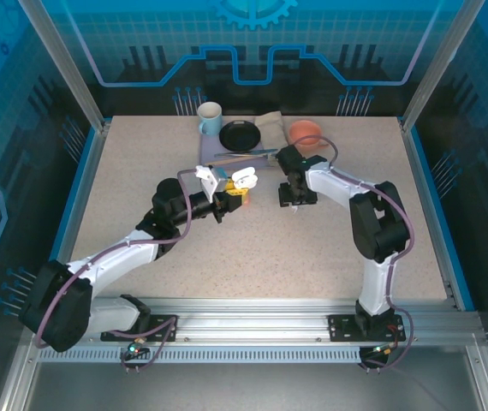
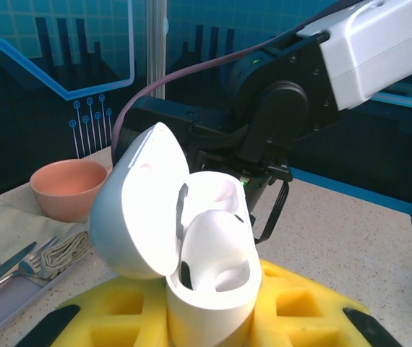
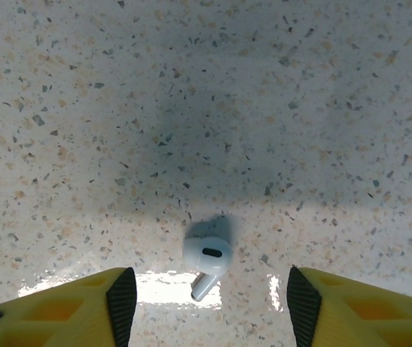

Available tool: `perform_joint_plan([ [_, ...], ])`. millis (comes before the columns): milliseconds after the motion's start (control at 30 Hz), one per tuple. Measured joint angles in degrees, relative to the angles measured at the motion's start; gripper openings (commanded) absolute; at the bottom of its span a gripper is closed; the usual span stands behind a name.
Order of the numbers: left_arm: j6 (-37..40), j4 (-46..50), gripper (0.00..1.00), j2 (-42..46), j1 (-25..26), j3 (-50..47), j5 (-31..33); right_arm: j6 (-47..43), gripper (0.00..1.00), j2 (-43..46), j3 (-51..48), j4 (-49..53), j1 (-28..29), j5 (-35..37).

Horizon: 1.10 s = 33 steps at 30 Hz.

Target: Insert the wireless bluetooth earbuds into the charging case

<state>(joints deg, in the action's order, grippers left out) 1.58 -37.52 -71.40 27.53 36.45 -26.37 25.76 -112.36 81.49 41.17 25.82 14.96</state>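
My left gripper (image 2: 209,322) is shut on the white charging case (image 2: 209,278), which stands upright between its yellow fingers (image 2: 300,303). The case's lid (image 2: 137,206) is swung open to the left. From above, the case (image 1: 242,180) and left gripper (image 1: 231,197) are at the table's middle. My right gripper (image 3: 212,298) is open, pointing down at the tabletop. One white earbud (image 3: 207,257) lies on the table between its black-padded fingertips (image 3: 123,296), touching neither. In the top view the right gripper (image 1: 295,204) hangs just right of the case.
At the back of the table stand a light blue mug (image 1: 210,118), a black plate (image 1: 241,135) and an orange bowl (image 1: 306,131). A beige cloth (image 2: 18,231) and cutlery (image 2: 3,264) on a grey tray lie behind the case.
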Motion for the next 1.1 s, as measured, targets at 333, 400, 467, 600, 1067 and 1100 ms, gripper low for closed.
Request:
perform_joint_plan([
  [333, 0.0, 0.1, 0.0, 0.0, 0.0, -0.3, 0.0, -0.7, 0.48, -4.0, 1.5, 0.4, -0.5, -0.9],
  [400, 0.0, 0.0, 0.0, 0.0, 0.0, -0.3, 0.0, -0.7, 0.48, -4.2, 1.5, 0.4, -0.7, -1.0],
  [467, 0.0, 0.0, 0.0, 0.0, 0.0, -0.3, 0.0, -0.4, 0.48, -4.4, 1.5, 0.4, -0.8, -1.0],
  [600, 0.0, 0.0, 0.0, 0.0, 0.0, -0.3, 0.0, 0.0, 0.46, -4.8, 1.5, 0.3, -0.9, -1.3],
  [1067, 0.0, 0.1, 0.0, 0.0, 0.0, -0.3, 0.0, 1.2, 0.38, -5.2, 1.4, -0.4, -1.3, -3.0],
  [1100, 0.0, 0.1, 0.0, 0.0, -0.1, -0.3, 0.0, 1.3, 0.38, -5.2, 1.3, -0.5, -1.4, -3.2],
])
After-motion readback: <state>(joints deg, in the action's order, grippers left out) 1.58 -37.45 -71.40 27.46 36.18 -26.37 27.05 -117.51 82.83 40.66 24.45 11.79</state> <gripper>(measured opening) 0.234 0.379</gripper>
